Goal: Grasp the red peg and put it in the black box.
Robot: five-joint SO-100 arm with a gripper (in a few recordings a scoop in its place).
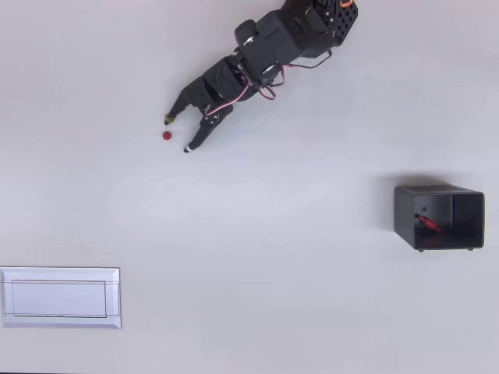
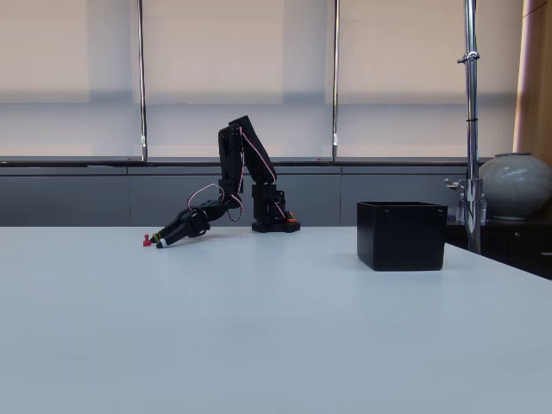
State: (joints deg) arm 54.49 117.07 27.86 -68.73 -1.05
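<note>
A tiny red peg stands on the white table, seen as a round dot from above and as a small red stub in the fixed view. My black gripper is low over the table and open, its two fingertips on either side of the peg and just right of it, not touching. The black box sits far to the right, open at the top, and a second red peg lies inside it. From the side the black box stands right of the arm.
A flat white framed panel lies at the lower left of the overhead view. The arm's base stands at the table's back. A metal pole and a round vase stand behind the box.
</note>
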